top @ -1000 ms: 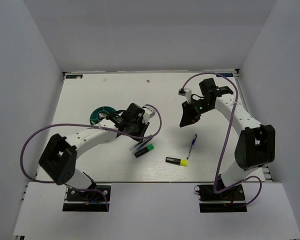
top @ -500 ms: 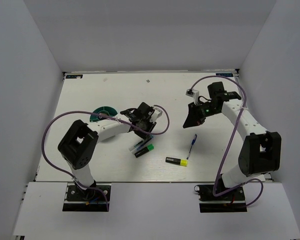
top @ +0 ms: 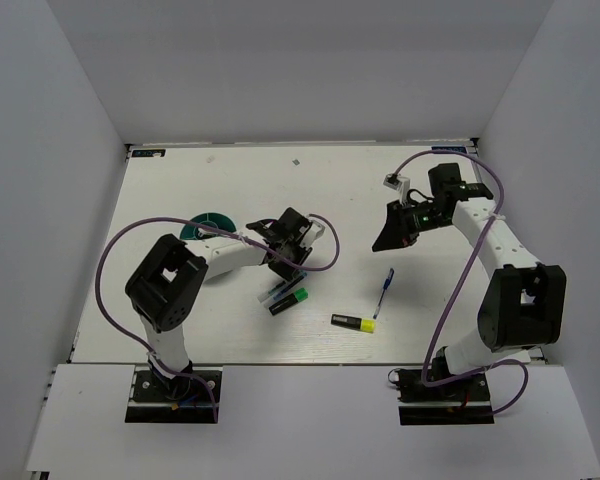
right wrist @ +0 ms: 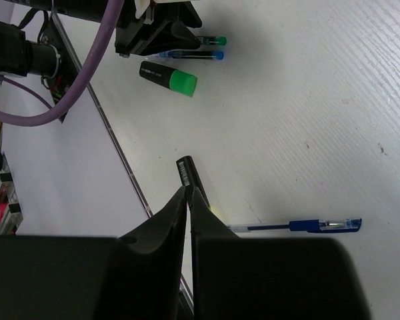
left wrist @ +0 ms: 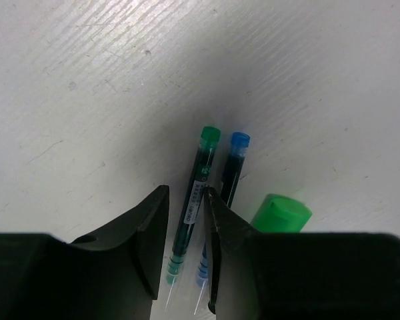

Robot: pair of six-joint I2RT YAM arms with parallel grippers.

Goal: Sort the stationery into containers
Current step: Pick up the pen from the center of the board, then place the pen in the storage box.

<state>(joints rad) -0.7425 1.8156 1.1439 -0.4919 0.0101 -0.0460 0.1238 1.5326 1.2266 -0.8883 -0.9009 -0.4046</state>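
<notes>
- Top view: hanging the left gripper (top: 283, 272) right over a pair of thin pens (top: 276, 292) near the middle of the table (top: 180, 180), with the green marker (top: 290, 301) lying just beside them on the near side.
- Showing the teal organiser (top: 206, 226) behind the left arm, partly covered by it and well in from the left edge.
- Leaving the yellow marker (top: 353, 322) and the blue pen (top: 384, 290) lying apart in bare room between the arms, the marker closer to the front edge; pointing the right gripper (top: 383, 243) downward beyond the blue pen, apart from it.
- Left wrist view: standing with jaws parted on either side of the green pen (left wrist: 195, 183), not clamping it; placing the blue-capped pen (left wrist: 231, 170) just outside one finger, with the marker's green cap next over and bare table beyond.
- Right wrist view: holding the jaws almost together, only a thin slit, nothing between; showing the yellow marker's black end past the tips, the blue pen off to one side, and the table's edge running slantwise close by.
</notes>
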